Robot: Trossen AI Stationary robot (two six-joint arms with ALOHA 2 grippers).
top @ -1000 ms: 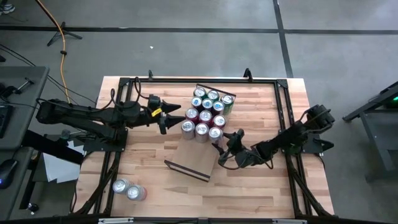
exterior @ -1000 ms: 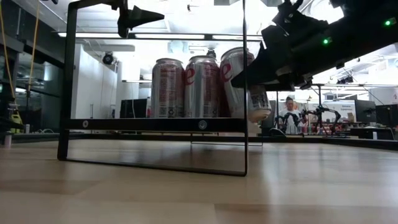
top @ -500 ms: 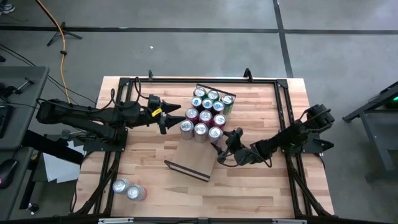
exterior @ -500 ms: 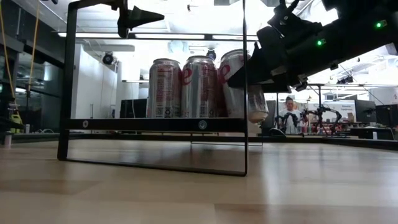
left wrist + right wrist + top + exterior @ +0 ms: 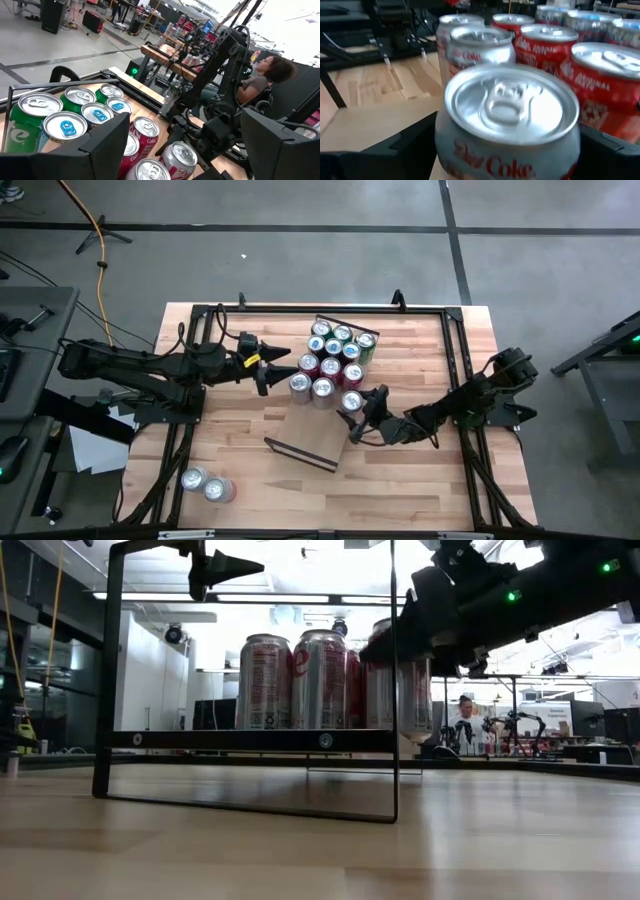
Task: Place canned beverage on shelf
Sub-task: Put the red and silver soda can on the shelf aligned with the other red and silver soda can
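Observation:
The shelf (image 5: 310, 435) is a light-wood board with dark end rails, lying slantwise mid-table; in the low view its board edge (image 5: 250, 740) shows. Several red, silver and green cans (image 5: 333, 358) stand upright on its far part. My right gripper (image 5: 353, 412) is shut on a silver Diet Coke can (image 5: 507, 117) at the near right corner of that group. My left gripper (image 5: 272, 364) hovers open and empty just left of the cans, and its spread fingers show in the left wrist view (image 5: 190, 150). My right gripper pinches the silver can's side wall (image 5: 442, 145) between its two fingers, below the top rim. The fingers come level from the table's right and near side. The can is upright, its base (image 5: 400, 728) level with the other cans' bases. I cannot tell whether it stands on the board.
Two loose cans (image 5: 206, 485) lie on the tabletop near the front left corner. The shelf's near rail (image 5: 300, 455) stands as a tall dark frame (image 5: 110, 670). Bare board lies between that rail and the cans. A person sits beyond the table (image 5: 260, 80).
At my right gripper, the silver can's top has moved a little toward the table's right and near side, away from the row of cans. The can has turned from tilted to upright. The gripper stays shut on it. My left arm has kept still.

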